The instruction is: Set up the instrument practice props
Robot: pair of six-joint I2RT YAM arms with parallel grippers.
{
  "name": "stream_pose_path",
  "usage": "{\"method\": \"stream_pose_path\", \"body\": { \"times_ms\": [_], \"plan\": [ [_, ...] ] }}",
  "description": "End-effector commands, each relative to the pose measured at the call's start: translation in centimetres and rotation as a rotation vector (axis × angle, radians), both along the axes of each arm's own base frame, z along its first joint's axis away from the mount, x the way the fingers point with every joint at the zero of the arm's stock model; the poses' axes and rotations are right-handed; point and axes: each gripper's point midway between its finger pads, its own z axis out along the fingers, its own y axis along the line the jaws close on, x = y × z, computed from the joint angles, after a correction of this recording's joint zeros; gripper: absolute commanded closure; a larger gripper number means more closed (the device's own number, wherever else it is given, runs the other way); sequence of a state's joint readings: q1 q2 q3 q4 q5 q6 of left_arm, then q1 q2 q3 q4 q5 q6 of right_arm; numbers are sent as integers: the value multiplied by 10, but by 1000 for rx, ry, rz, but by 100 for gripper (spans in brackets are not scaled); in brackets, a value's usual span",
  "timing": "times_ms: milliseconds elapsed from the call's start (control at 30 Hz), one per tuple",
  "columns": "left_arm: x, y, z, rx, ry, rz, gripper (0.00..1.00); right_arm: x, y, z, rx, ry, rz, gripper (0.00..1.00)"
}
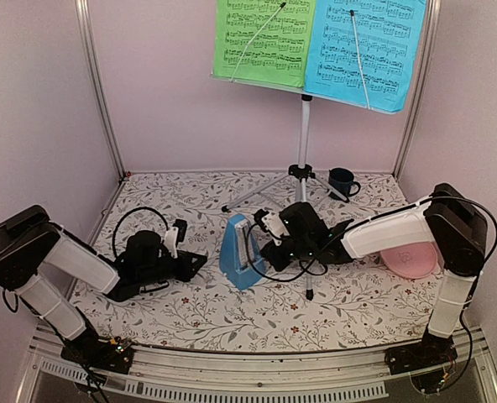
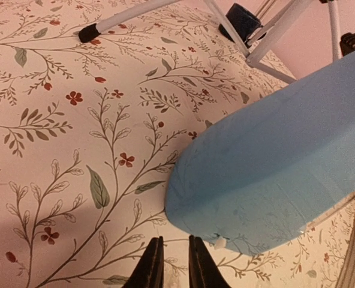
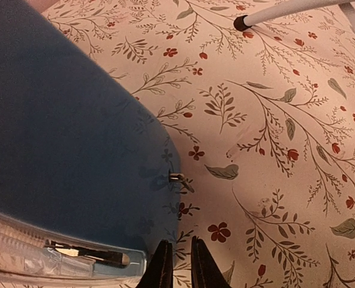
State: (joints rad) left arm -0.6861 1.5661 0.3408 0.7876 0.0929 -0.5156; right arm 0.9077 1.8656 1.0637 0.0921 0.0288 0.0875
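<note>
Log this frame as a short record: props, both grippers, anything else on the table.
stand: music stand upright at the back
sheets: green sheet left, blue sheet right, both on it
metronome: blue metronome upright between the grippers
left: left gripper part open, empty, beside metronome
right: right gripper part open, empty, beside metronome
other: dark mug, pink plate

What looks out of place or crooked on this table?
Nothing is spilled or toppled. In the top view, the stand's desk slopes down to the right, so the blue sheet sits lower than the green sheet. The metronome stands upright.
</note>
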Motion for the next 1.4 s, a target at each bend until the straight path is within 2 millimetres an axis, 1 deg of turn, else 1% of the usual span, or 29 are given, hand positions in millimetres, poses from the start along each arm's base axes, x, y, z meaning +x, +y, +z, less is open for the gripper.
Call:
{"method": "stream_pose_path", "body": {
  "times_ms": [0, 133, 267, 367, 433, 467, 533, 633, 667, 733, 767, 833, 900, 967, 1033, 1200, 1267, 1367],
  "plan": [
    [2, 16, 4, 3, 12, 48, 84, -21, 20, 9, 90, 7, 112, 86],
    [3, 21, 15, 8, 2, 58, 84, -46, 36, 10, 124, 22, 195, 85],
    [1, 28, 28, 9, -7, 83, 81, -63, 55, 12, 180, 53, 259, 84],
    [-1, 35, 40, 10, -14, 110, 74, -74, 71, 14, 214, 79, 296, 84],
    [-5, 42, 52, 3, -27, 126, 69, -87, 82, 17, 248, 99, 333, 84],
    [-8, 45, 58, 0, -35, 128, 65, -91, 87, 17, 259, 105, 348, 83],
    [-16, 44, 76, -30, -77, 98, 55, -100, 91, 20, 284, 119, 379, 82],
    [-28, 45, 102, -51, -164, 75, 45, -107, 90, 29, 332, 117, 404, 82],
    [-33, 45, 109, -57, -196, 64, 42, -109, 88, 32, 346, 109, 412, 78],
    [-42, 41, 124, -68, -256, 33, 32, -111, 84, 37, 354, 94, 412, 75],
    [-46, 39, 129, -68, -281, 20, 24, -110, 81, 38, 353, 87, 406, 73],
    [-52, 31, 136, -55, -307, -12, 11, -109, 76, 44, 357, 68, 399, 68],
    [-53, 21, 136, -23, -304, -39, 5, -107, 70, 49, 361, 57, 387, 61],
    [-49, 10, 131, 9, -279, -58, 2, -103, 64, 49, 363, 59, 367, 50],
    [-48, 1, 130, 31, -277, -75, 1, -97, 58, 50, 368, 67, 340, 44],
    [-45, -17, 126, 83, -262, -71, 1, -84, 44, 48, 373, 81, 270, 37],
    [-46, -23, 125, 75, -251, -63, 1, -83, 41, 48, 374, 83, 260, 36],
    [-45, -24, 120, 68, -232, -9, 3, -82, 38, 46, 373, 87, 246, 34]
  ]
}}
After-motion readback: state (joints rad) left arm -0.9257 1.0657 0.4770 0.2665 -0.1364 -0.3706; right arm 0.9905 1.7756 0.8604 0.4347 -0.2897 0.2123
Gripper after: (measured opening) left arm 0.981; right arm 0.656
